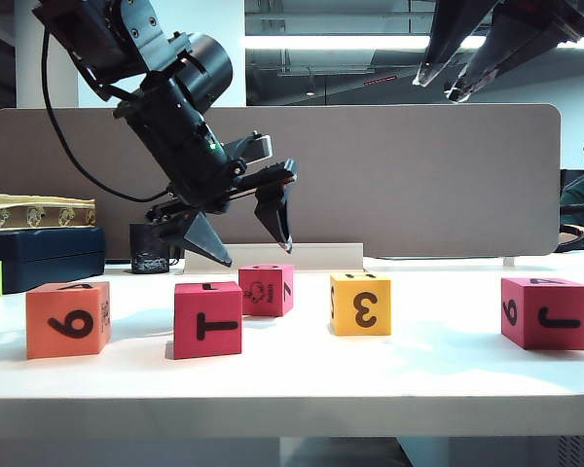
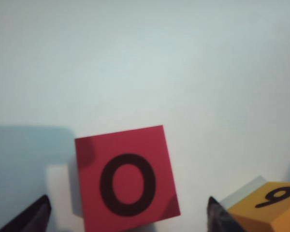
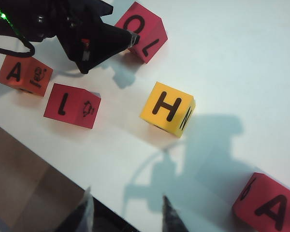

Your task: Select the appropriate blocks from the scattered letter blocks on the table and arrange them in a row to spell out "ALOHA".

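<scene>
Left hand (image 1: 241, 236) open; only right wrist view shows H face clearly.

Grey partition (image 1: 419, 175) standing behind gripper; ceiling striplight (image 1: 341, 42) glowing above; dark box (image 1: 41, 255) sitting far left.

Six matte letter blocks are resting upright on the white table (image 1: 292, 384), mutually apart. The green block is sitting leftmost, the orange one next; two crimson-pink blocks (image 1: 207, 319) (image 1: 266, 289) follow, the second farther back. The yellow block (image 1: 360, 304) is sitting right of centre. The third crimson-pink block (image 1: 544, 312) is sitting far right.
</scene>
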### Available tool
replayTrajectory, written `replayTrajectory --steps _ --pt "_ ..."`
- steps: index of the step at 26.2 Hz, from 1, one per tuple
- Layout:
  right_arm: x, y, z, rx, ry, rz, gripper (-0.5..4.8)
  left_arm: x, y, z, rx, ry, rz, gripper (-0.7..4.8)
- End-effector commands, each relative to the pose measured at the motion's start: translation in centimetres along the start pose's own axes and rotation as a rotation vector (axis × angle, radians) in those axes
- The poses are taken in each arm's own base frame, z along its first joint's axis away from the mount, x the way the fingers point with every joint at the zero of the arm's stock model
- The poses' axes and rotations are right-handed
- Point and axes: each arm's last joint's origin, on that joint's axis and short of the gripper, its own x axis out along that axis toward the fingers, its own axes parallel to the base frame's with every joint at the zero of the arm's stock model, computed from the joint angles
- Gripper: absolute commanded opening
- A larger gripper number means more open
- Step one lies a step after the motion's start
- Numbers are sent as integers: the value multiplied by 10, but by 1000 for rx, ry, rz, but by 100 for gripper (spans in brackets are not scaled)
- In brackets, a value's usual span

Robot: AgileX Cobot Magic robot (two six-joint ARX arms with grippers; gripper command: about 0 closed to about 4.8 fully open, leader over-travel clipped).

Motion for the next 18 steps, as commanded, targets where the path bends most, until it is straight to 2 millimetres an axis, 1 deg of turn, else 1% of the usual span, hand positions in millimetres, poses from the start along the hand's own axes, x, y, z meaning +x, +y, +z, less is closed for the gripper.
replayTrajectory --steps 1,7,11,13,14,17,18 --pt "-2 1 1 -6 -7 4 181 3 -5 1 12 -16 -13 408" --pt "-2 1 1 -5 -4 4 181 15 -15 -4 36 -13 -17 406" --pt "-2 1 0 -4 0 3 181 22 -16 -7 39 -10 4 403" --pt "-2 1 0 -4 0 3 181 24 -15 -9 39 -7 22 391" --pt "-2 1 0 -4 0 3 181 24 -15 -9 39 -6 22 379" --pt "-2 1 0 -4 0 3 181 24 -15 -9 40 -8 28 301" --pt "-2 1 0 -4 0 3 181 24 -15 -9 40 -8 28 292"
